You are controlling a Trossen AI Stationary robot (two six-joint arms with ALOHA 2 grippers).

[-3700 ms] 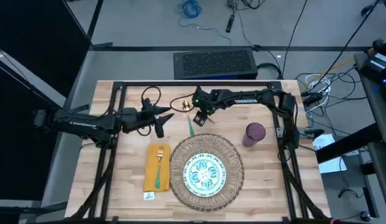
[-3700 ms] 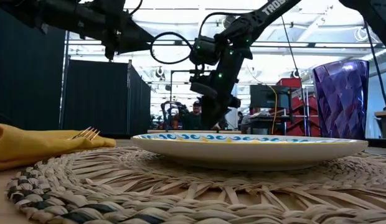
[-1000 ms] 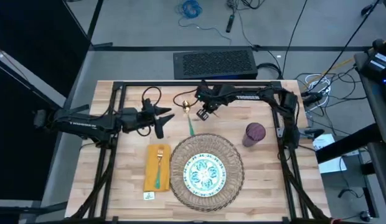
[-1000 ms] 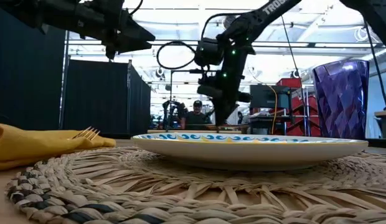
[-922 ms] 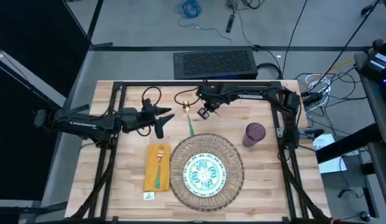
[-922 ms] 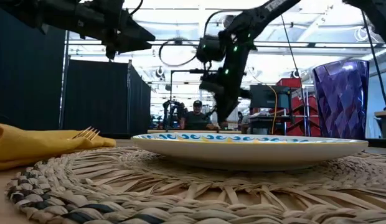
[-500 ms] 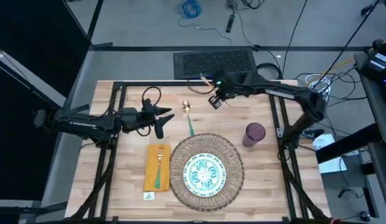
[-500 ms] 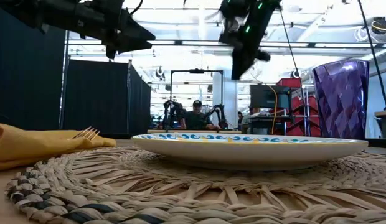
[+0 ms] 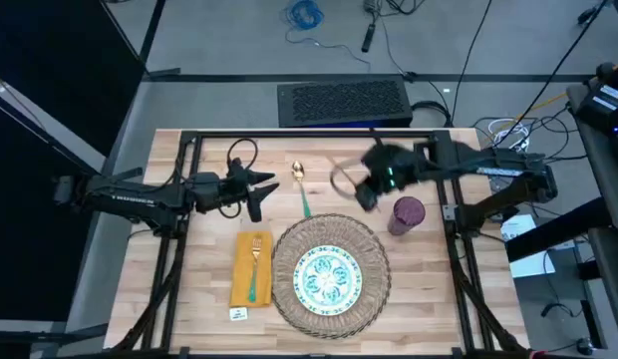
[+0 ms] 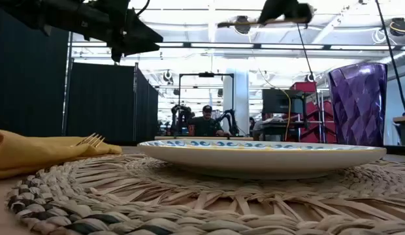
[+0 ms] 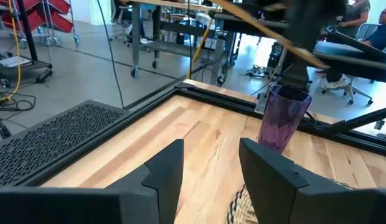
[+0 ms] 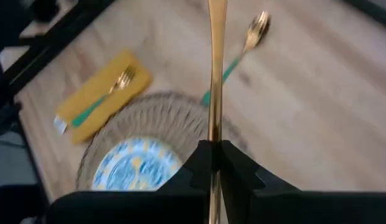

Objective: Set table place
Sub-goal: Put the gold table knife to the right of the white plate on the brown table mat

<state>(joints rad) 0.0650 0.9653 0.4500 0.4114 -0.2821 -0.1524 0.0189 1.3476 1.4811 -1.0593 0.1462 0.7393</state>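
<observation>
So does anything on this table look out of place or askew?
One thing: a green-handled spoon lies on bare wood beyond the mat, apart from the setting. The right gripper holds a gold utensil aloft. Nothing is spilled.

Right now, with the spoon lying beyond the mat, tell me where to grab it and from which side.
Probably best: grip the spoon midway along its green handle, coming straight down, fingers across it. It lies flat on the table, and its handle end sits close to the mat. The left hand is open nearby. The right hand is shut on gold cutlery.
</observation>
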